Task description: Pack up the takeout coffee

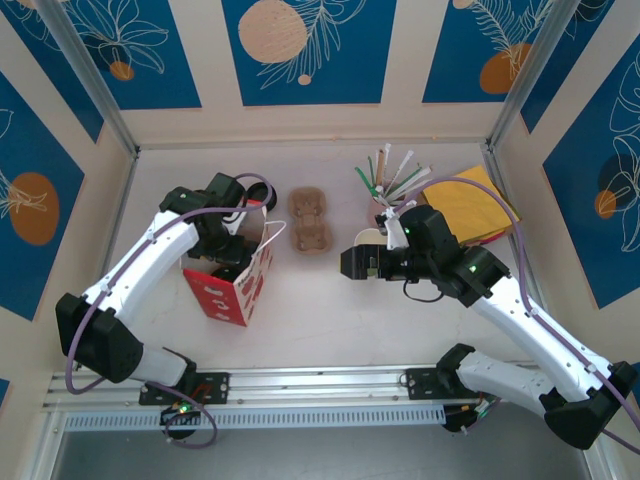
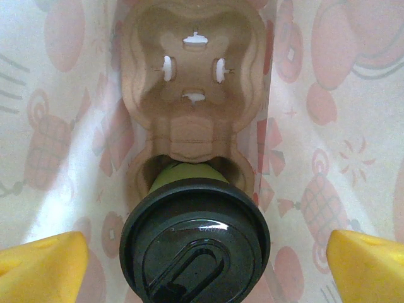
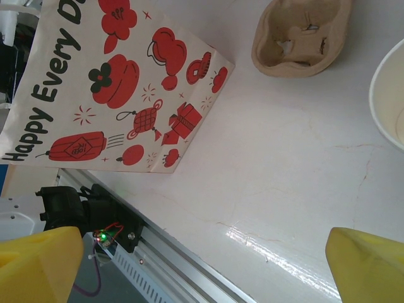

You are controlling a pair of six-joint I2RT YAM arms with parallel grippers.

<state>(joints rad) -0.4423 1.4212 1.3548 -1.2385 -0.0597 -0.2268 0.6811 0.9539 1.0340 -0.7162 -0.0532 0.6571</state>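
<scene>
Right, the takeout coffee sits inside the paper bag. On my left wrist feed I look down on its black lid, with a strip of green cup wall showing just above it. It is seated in the nearer pocket of a pulp cup carrier that lies on the bag's floor. The carrier's farther pocket is bare, and its slotted bottom is visible. The printed inner walls of the bag rise on both sides.

The left gripper hangs in the bag mouth, released. Its yellow fingers stand wide to either side of the lid, and neither touches the cup.

From overhead, the bag stands upright on the table at the left, under the left arm's wrist. A second cup carrier lies just to its right on the bare tabletop, with nothing in it that I can see.

The right gripper hovers over the middle of the table, jaws spread and holding nothing, and it points toward the bag's printed side. The rim of a white cup cuts into that wrist feed at the right edge.

Farther right and toward the back I see a bunch of straws and stirrers. Beside it lies a flat yellow packet, partly hidden behind the right arm.
</scene>
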